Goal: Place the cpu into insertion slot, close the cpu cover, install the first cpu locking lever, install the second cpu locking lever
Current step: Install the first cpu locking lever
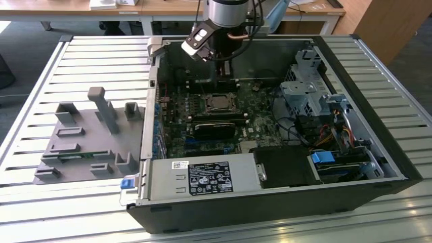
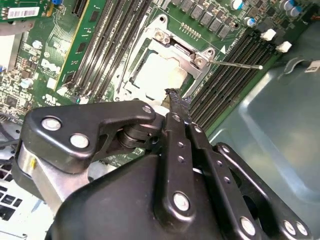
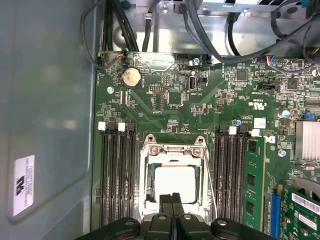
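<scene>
The jaws are pressed together with nothing between them, and the gripper (image 3: 172,199) hangs just above the near edge of the cover (image 3: 172,148), its joined tips over the rim of the window. The cpu (image 3: 175,181) lies flat in its seat on the green board (image 3: 165,107), between two banks of memory slots (image 3: 117,175), and it shows through that window, so the cover looks to be down around it. Whether the cover sits fully flush I cannot tell. In the second wrist view a thin wire lever (image 2: 235,64) juts from a corner of the cover out over the memory slots and looks unhooked. The main risk, as I judge it, is this springy wire. Pushed with narrow closed tips, it could slip off sideways and flick back, or the tips could skid onto the bare chip or into the slot clips just beside it. If the cover rides even slightly high, forcing the lever could bend it or load the chip unevenly. The case (image 1: 284,202) walls also stand close around the arm.
</scene>
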`<state>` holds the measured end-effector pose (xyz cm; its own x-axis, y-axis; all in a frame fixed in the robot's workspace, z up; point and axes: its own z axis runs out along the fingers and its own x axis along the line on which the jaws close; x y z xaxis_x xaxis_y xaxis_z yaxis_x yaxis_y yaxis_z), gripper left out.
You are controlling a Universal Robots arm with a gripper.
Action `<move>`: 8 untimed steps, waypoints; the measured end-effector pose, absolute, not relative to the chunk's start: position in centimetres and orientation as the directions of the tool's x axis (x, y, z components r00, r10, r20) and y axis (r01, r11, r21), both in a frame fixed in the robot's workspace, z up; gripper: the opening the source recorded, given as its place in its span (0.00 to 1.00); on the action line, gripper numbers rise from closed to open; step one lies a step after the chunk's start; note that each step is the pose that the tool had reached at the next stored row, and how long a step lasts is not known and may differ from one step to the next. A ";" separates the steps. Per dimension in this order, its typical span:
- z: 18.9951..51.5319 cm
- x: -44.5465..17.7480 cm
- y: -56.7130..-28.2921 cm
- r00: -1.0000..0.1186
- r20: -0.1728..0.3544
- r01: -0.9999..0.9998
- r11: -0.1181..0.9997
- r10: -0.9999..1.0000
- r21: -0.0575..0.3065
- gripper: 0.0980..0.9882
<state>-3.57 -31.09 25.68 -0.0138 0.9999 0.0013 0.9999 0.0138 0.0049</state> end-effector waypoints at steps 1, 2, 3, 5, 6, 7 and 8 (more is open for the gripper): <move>25.8 -3.6 -31.1 -0.014 0.001 1.000 0.014 1.000 0.005 0.02; 26.0 -3.6 -31.1 -0.014 0.001 1.000 0.014 1.000 0.005 0.02; 26.1 -3.6 -31.1 -0.014 0.001 1.000 0.014 1.000 0.005 0.02; 26.3 -3.6 -31.1 -0.016 0.001 1.000 0.016 1.000 0.005 0.02; 26.3 -3.6 -31.1 -0.023 0.001 1.000 0.023 1.000 0.005 0.02; 26.3 -3.6 -31.1 -0.032 0.001 0.999 0.032 0.999 0.005 0.02; 26.3 -3.6 -31.1 -0.047 0.000 0.999 0.047 0.999 0.005 0.02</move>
